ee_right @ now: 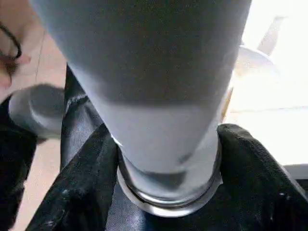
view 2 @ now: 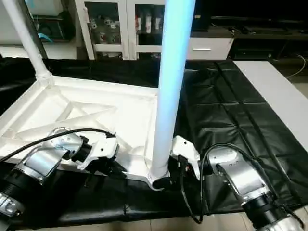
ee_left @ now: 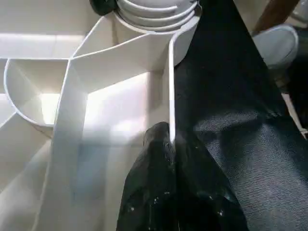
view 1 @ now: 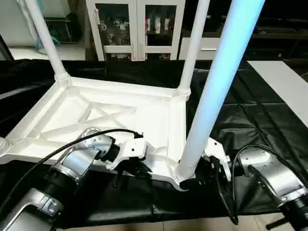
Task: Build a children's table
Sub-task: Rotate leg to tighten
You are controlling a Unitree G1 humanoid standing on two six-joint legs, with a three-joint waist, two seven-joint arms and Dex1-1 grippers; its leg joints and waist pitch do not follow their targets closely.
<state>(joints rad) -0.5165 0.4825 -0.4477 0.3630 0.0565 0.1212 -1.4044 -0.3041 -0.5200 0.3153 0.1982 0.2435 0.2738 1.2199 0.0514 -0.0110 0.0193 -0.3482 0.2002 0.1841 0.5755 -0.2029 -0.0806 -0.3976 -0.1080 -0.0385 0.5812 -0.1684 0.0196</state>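
Two arms low | left pincer [view 1: 126,169] pinching tabletop [view 1: 120,113] rim | right pincer [ee_right: 163,159] straddling leg [view 1: 211,91]

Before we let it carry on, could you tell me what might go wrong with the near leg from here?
The right gripper straddles only the base of the tall near leg at its corner socket; if not fully seated, the leg could tilt.

The left gripper pinches just the thin rim of the tabletop, so it might slip.

That corner sits near the edge of the black mat.

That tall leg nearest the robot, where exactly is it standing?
In the head views the nearest leg stands upright in the tabletop's near right corner socket, with the right gripper at its base.
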